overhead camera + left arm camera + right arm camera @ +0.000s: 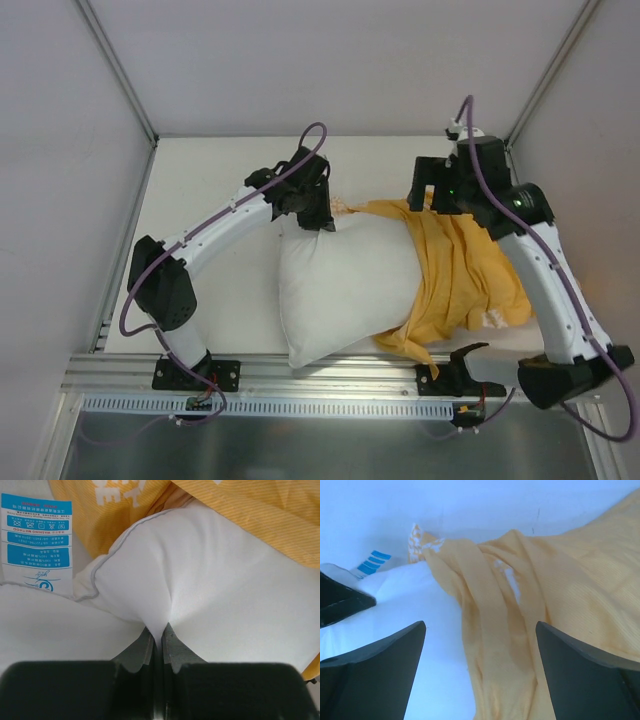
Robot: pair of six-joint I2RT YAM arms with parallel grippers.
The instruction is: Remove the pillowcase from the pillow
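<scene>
The white pillow (340,285) lies across the table's middle, its left half bare. The orange-yellow pillowcase (460,280) is bunched over its right end. My left gripper (312,215) is shut on the pillow's far left corner; in the left wrist view a fold of the white pillow (200,580) is pinched between the fingers (145,647), with the pillowcase (260,510) behind and a blue care label (35,535) at left. My right gripper (432,195) is open above the pillowcase's bunched edge (495,630), touching nothing; the pillow (415,595) shows to its left.
Grey enclosure walls stand at the back and both sides, with metal posts (118,70) in the corners. An aluminium rail (300,375) runs along the near edge by the arm bases. The white tabletop (215,180) shows to the left of the pillow.
</scene>
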